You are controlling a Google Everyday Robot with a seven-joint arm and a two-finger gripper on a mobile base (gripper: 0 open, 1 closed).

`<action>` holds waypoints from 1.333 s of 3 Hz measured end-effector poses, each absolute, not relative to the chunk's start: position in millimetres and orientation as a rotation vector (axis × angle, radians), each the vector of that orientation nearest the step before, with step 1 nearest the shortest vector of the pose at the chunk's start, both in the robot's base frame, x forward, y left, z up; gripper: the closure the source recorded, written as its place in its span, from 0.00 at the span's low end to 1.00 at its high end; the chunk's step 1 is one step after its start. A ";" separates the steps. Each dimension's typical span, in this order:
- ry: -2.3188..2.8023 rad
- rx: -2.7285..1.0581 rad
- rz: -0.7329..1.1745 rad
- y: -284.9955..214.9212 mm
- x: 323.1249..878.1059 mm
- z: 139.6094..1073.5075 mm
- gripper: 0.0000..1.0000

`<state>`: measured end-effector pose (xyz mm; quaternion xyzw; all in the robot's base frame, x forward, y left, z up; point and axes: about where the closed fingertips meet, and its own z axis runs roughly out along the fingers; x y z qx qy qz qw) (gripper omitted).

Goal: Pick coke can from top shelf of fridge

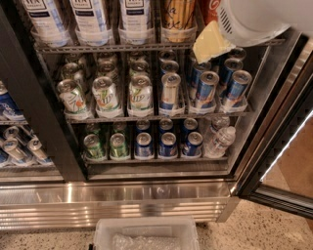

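Observation:
The fridge [156,195] stands open in front of me, its black frame and steel base panel showing. The top shelf [112,47] runs along the upper edge and holds white tea cans [90,17] and a gold-yellow can [177,14] in clear cups. Only a red sliver of the coke can [209,7] shows at the shelf's right end, beside the gold can. My gripper [211,44], a white rounded body with a pale yellow tip, hangs in front of that can and covers most of it.
The rack below holds 7up cans [105,93] and blue cans [205,88]. Lower down sit green and blue cans and two water bottles [220,139]. The open glass door [288,146] stands at right. A clear plastic bin [146,234] lies on the floor.

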<state>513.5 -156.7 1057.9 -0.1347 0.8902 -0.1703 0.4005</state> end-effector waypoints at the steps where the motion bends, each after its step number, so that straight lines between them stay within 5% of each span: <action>1: 2.300 -0.160 -0.365 -154.0 524.9 1038.3 0.44; 2: 2.320 0.003 -0.319 -160.9 528.1 1027.3 0.36; 3: 2.314 0.044 -0.282 -159.9 518.2 1035.6 0.12; 4: 2.327 0.033 -0.214 -145.2 498.4 1045.0 0.00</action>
